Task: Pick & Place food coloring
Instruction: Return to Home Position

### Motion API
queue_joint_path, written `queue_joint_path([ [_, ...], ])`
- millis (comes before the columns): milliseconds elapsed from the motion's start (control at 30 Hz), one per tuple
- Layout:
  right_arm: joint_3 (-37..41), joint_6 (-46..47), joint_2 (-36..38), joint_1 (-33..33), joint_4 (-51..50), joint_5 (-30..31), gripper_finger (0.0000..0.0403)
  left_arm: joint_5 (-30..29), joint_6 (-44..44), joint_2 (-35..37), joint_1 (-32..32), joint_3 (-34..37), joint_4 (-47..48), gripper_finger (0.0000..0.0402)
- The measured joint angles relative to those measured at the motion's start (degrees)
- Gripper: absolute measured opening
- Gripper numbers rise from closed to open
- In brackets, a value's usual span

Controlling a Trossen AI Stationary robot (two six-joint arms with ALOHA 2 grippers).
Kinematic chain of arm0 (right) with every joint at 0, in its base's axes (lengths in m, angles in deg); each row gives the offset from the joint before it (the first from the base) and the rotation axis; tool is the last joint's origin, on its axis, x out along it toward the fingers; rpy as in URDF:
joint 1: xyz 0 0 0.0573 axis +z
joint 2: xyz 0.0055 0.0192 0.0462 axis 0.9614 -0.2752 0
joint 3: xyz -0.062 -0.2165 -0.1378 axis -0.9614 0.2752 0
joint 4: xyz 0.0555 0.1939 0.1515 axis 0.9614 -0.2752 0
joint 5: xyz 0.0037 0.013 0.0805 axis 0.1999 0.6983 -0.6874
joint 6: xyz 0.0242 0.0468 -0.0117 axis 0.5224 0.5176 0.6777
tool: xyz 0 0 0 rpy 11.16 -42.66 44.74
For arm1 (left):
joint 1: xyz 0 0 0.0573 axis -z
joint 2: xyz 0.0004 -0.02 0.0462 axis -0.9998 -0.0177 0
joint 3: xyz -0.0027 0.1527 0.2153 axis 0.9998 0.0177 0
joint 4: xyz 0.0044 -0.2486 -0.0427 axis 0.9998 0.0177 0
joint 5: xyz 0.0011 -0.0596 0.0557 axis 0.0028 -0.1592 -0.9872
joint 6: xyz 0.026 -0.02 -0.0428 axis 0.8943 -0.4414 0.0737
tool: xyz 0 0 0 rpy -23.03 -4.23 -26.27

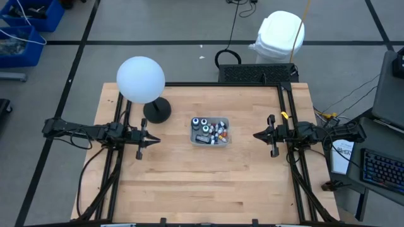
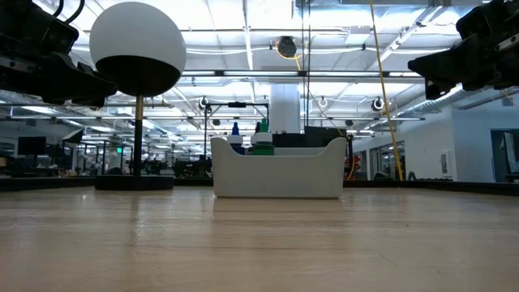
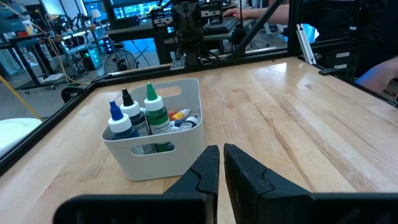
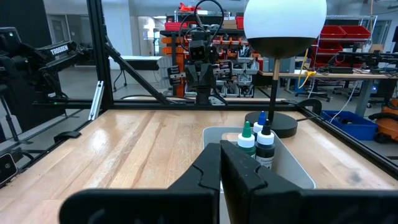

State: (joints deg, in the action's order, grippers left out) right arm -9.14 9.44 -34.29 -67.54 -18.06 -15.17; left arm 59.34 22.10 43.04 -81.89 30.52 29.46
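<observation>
Across the wooden table (image 1: 189, 189), both arms are held well back from the middle, one at each side edge. This is judged to fit a rest pose with the sorting done. The left gripper (image 1: 155, 140) is pointed inward from the left side and the right gripper (image 1: 256, 135) from the right. Each is kept well apart from the bin, and the fingers of each are pressed together with barely a slit between them and nothing held.

A globe lamp (image 1: 140, 79) is stood on the far left part of the table, out of the working space. Between the two grippers the pale bin (image 2: 276, 174) is set at the table's centre, where either arm is judged able to reach it. The food coloring (image 3: 149, 115) is gathered inside it: the taller bottles are at one end, all stood upright but one on its side, and the tiny bottles (image 3: 182, 116) are packed at the other.

From table height, all but the tips of the taller bottles is screened by the bin's wall, and the arms are cut off at the upper corners. From above, the tiny bottles are crowded too closely for a count or for each colour to be told. In the right wrist view the bin's near part is covered by that arm's own fingers (image 4: 205, 168). A patch of the table is masked from above by the lamp's globe.
</observation>
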Motion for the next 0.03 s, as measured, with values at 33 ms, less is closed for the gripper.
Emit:
queue_joint_path([
  [33,0.00,0.00,0.00,0.00,-0.02,0.00,0.0000,0.00,0.02,0.00,0.00,-0.02,0.00,0.0033],
])
